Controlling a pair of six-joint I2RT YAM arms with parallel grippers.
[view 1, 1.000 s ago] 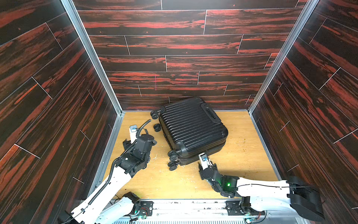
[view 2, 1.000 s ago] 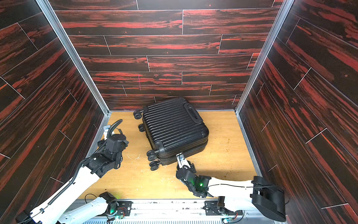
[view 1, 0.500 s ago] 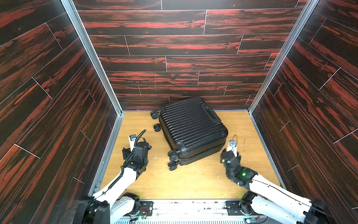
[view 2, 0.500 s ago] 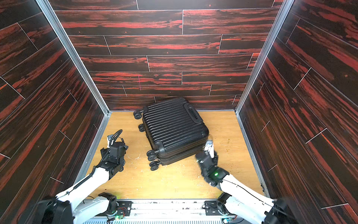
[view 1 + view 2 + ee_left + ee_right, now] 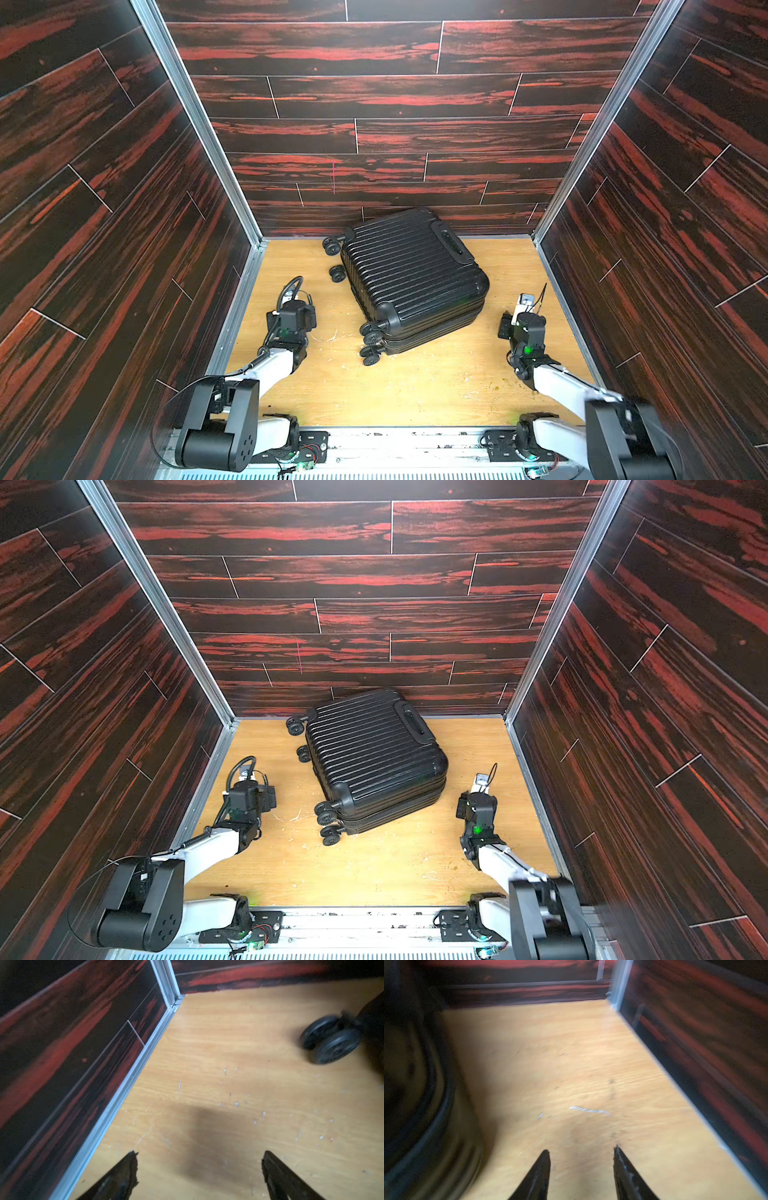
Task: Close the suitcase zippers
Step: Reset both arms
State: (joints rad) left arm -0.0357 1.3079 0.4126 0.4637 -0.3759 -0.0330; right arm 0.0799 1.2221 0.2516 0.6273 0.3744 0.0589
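The black ribbed suitcase [image 5: 411,282] [image 5: 374,758] lies flat on the wooden floor near the back wall, its shells together and its wheels to the left. The zippers' track [image 5: 436,328] runs along the seam on its near side; I cannot make out any pulls. My left gripper [image 5: 297,311] [image 5: 199,1153] hangs open and empty over bare floor, left of the case and apart from it. A pair of wheels [image 5: 330,1041] shows in the left wrist view. My right gripper [image 5: 513,320] [image 5: 581,1149] is open and empty, right of the case, whose blurred corner [image 5: 415,1084] shows in the right wrist view.
Dark red plank walls close in the floor [image 5: 415,386] on the left, back and right, with metal rails [image 5: 237,316] at their feet. Each gripper is close to its side wall. Both arm bases sit on the front rail [image 5: 395,449].
The right arm has swung from the case's near side out to its right. The left arm has lifted and folded its elbow. Both grippers' jaws have spread wider.
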